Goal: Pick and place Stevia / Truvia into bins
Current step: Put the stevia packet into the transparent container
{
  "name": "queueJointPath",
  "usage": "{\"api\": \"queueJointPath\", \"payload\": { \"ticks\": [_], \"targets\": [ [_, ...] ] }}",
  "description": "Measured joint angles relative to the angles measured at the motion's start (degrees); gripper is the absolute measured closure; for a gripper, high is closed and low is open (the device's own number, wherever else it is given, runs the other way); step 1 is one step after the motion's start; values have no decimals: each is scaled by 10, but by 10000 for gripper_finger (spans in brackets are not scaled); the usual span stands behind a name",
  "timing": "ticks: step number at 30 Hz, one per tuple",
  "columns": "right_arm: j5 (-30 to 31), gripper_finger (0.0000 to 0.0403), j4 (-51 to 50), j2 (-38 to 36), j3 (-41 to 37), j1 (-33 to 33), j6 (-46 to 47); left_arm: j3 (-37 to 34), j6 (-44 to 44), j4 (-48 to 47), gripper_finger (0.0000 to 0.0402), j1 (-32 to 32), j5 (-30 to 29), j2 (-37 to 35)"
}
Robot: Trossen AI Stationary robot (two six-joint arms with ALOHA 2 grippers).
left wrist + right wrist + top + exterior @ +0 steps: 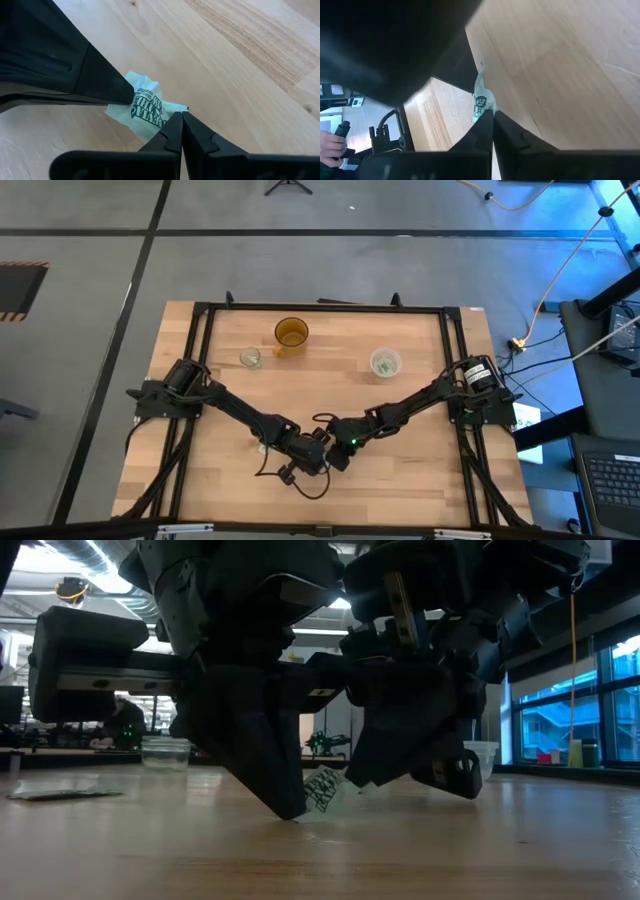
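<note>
One white Stevia packet with green print (145,107) lies near the middle of the table's near half, between my two grippers, one end raised (325,788). My left gripper (181,116) is shut, its tips on one edge of the packet. My right gripper (493,112) is shut on the opposite, crumpled end. In the high view both grippers (328,454) meet tip to tip and hide the packet. The bins stand at the far side: a small glass-like cup (250,358) and a wider plastic cup (385,362) with packets inside. My left gripper presses its shut fingertips (175,125) on the packet's edge near one corner (176,106), slanting down steeply from the table's left. That end lies on the wood (300,814). The packet faces the camera flat, not between the fingers. My right gripper pinches the packet's crumpled end (481,102) between its two fingertips, slanting down from the table's right. The packet sticks out beyond the tips, thin side toward the camera. This end is raised off the table, so the packet sits tilted.
An amber cup (291,333) stands at the far side between the two bins. Another packet (60,793) lies flat on the wood to the left. Black cables loop by the left wrist (300,480). A person's hand (330,145) shows beyond the table.
</note>
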Motion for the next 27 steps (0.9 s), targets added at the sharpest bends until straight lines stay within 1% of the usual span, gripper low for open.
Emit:
{"api": "queueJointPath", "payload": {
  "ticks": [3, 9, 14, 19, 22, 27],
  "targets": [
    [0, 399, 0, 0, 0, 0, 0, 0, 0, 0, 400, 0, 0, 0],
    [-1, 401, -1, 0, 0, 0, -12, 0, -20, -2, 400, 0, 1, -1],
    [-3, 401, -2, -1, 0, -5, -15, -1, -26, -22, 400, -5, 2, -12],
    [-26, 401, -2, -1, 1, -21, -21, -1, -60, -24, 400, -7, 5, -12],
    [-32, 401, -4, -4, 1, -32, -36, -1, -77, -26, 400, -7, 0, -16],
    [-34, 401, -17, -16, 1, -51, -59, -5, -77, -65, 400, -9, -22, -47]
  ]
}}
